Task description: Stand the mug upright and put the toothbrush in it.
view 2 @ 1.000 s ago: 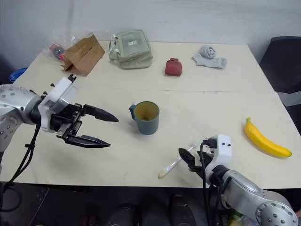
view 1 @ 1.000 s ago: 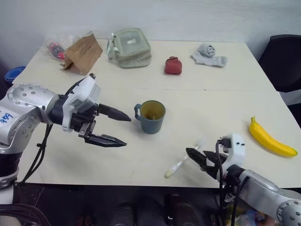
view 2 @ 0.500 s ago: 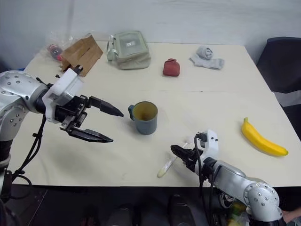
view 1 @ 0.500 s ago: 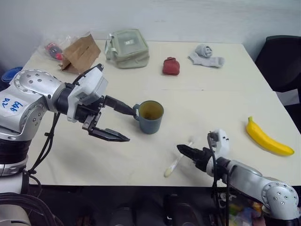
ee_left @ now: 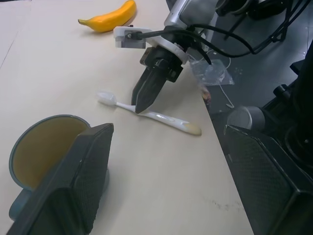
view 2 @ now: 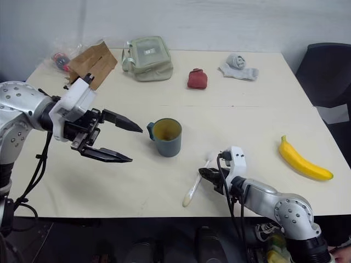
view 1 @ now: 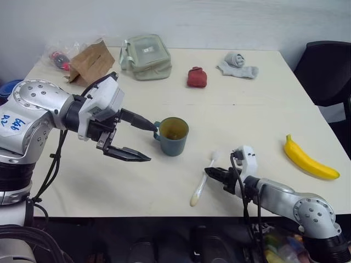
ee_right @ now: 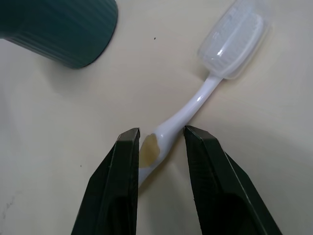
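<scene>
Teal mug (view 1: pixel 174 136) upright, left hand (view 1: pixel 143 142) agape beside it, right hand (ee_right: pixel 159 147) straddling toothbrush (ee_right: pixel 205 90) handle, grip unclear.

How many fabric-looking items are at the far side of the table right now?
3: a pale green pouch at far left-centre, a red pouch mid-table, and grey rolled socks toward the right. None seems hidden.

Mug (ee_left: pixel 41 147) upright; right gripper (ee_left: pixel 145 100) fingers straddling toothbrush (ee_left: pixel 151 114) on table (ee_left: pixel 161 186); banana (ee_left: pixel 108 16) beyond.

On the tabletop (view 1: pixel 109 181) the mug (view 1: pixel 174 136) stands upright; the toothbrush (view 1: pixel 200 185) lies before it, the banana (view 1: pixel 307 160) far right.
</scene>
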You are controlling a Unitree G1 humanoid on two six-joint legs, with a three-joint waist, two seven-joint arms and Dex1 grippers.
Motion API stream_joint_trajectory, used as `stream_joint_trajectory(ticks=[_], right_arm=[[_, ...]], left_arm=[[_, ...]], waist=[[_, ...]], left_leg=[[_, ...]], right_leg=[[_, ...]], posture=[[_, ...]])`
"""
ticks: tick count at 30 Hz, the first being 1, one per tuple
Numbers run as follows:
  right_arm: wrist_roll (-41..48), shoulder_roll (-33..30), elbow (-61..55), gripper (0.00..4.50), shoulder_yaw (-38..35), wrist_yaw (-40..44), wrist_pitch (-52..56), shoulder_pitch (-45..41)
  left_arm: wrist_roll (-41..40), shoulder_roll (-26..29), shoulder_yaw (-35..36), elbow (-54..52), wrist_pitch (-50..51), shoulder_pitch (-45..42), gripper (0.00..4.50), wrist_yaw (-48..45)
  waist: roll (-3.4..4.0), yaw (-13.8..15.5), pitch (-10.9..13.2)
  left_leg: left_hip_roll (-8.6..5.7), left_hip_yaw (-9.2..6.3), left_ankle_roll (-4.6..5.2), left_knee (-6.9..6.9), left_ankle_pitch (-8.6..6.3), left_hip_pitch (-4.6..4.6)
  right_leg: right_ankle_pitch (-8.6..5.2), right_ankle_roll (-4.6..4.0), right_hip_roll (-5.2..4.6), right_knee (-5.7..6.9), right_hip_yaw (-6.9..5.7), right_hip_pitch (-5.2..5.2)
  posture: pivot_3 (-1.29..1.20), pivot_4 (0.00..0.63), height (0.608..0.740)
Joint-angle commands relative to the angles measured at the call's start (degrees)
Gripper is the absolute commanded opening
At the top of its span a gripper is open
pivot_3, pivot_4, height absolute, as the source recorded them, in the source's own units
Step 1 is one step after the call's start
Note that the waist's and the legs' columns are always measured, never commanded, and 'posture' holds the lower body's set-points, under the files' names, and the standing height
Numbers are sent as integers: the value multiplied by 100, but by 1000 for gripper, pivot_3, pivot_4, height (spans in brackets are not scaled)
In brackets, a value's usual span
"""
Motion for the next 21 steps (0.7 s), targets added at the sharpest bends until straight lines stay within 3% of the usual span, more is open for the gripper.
stream_joint_trajectory(ticks=[1, 2, 9, 14, 21], right_arm=[[-284, 65, 322, 576, 284, 144, 360, 147], [-361, 39, 319, 376, 298, 209, 391, 129], [-803, 279, 323, 360, -268, 96, -63, -105], [-1473, -38, 404, 360, -1187, 134, -836, -1323], [-2597, 659, 597, 360, -742, 1014, -1841, -2740]], left_arm=[[-18, 26, 233, -16, -41, -53, 3853, 30], [-19, 23, 237, -13, -43, -52, 3853, 33], [-47, 12, 428, 79, 6, 155, 3853, 208], [-523, 73, 1574, -40, 647, 783, 3853, 1043], [-749, 39, 2540, -342, 974, 1471, 3853, 1854]], waist=[[-2, 0, -1], [-2, 9, -1], [-1, 13, -1], [39, 11, 28], [49, -14, 33]], left_leg=[[0, 0, 1, 0, 0, 0], [0, 0, 0, -1, 0, 0], [-8, -1, 7, 0, -4, -8], [-19, 6, 10, 10, -2, -15], [3, -11, -10, 1, 2, -90]], right_leg=[[0, 0, 0, -1, 0, 0], [0, 0, 0, 0, 0, 0], [4, 7, -8, 1, -2, 0], [11, 19, -17, 0, 5, -4], [8, 15, -7, 10, -13, -83]], posture=[[0, 150, 740], [0, 150, 740], [0, 150, 740], [0, 150, 740], [0, 150, 740]])
